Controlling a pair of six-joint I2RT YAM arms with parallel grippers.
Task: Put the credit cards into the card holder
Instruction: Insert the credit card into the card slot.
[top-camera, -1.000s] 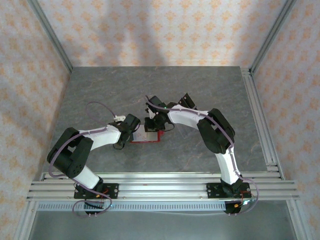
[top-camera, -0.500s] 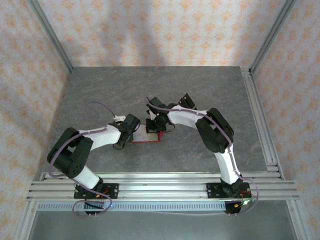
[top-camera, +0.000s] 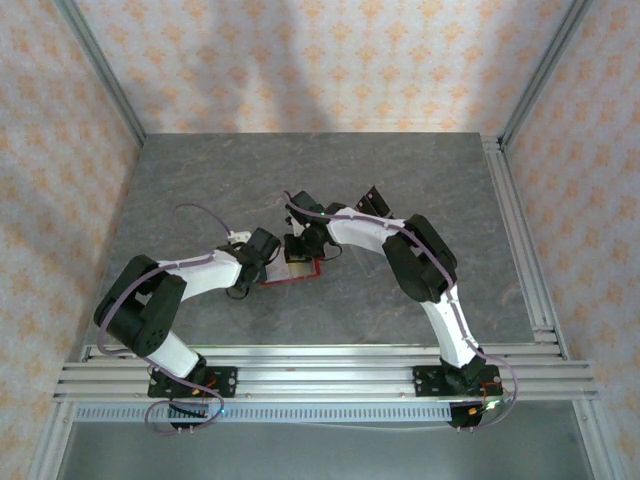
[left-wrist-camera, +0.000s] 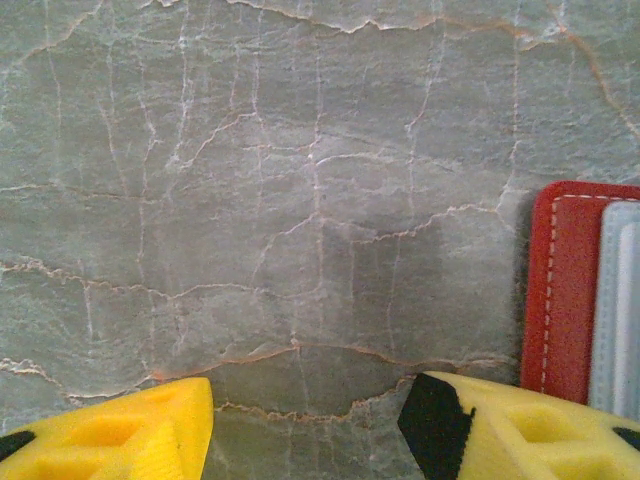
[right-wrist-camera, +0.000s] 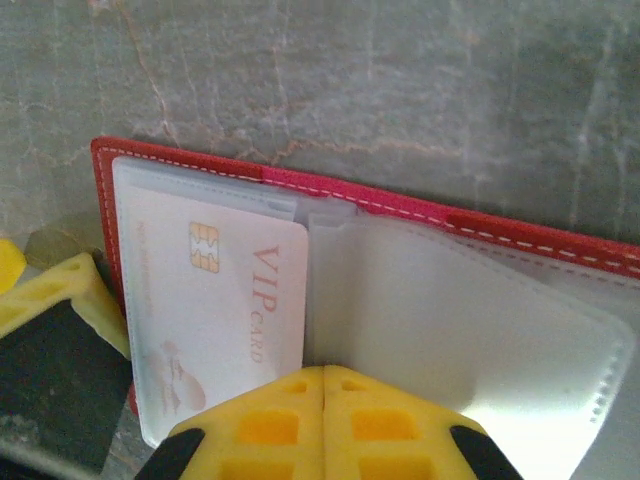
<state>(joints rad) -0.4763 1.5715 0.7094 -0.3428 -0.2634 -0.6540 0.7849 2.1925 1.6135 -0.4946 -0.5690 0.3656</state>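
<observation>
- The right gripper (right-wrist-camera: 325, 375) is closed tight with nothing visible between its fingers, and its tips sit at the fold of the open card holder (right-wrist-camera: 450, 300).
- Just beside the tips, a credit card (right-wrist-camera: 225, 285) marked VIP lies seated in the clear pocket on the holder's left half.
- The left gripper (left-wrist-camera: 305, 405) stands parted and empty. One finger is at the holder's red edge on the tabletop (left-wrist-camera: 250, 200), apparently steadying it.
- This card looks to be in. The next move calls for lifting clear without dragging it out.

You're holding left gripper (left-wrist-camera: 308, 428) part open, jaws apart; right gripper (right-wrist-camera: 323, 388) you're clamping fully shut. Both arms (top-camera: 205, 268) are reaching inward, wrists (top-camera: 262, 244) sitting close together.
</observation>
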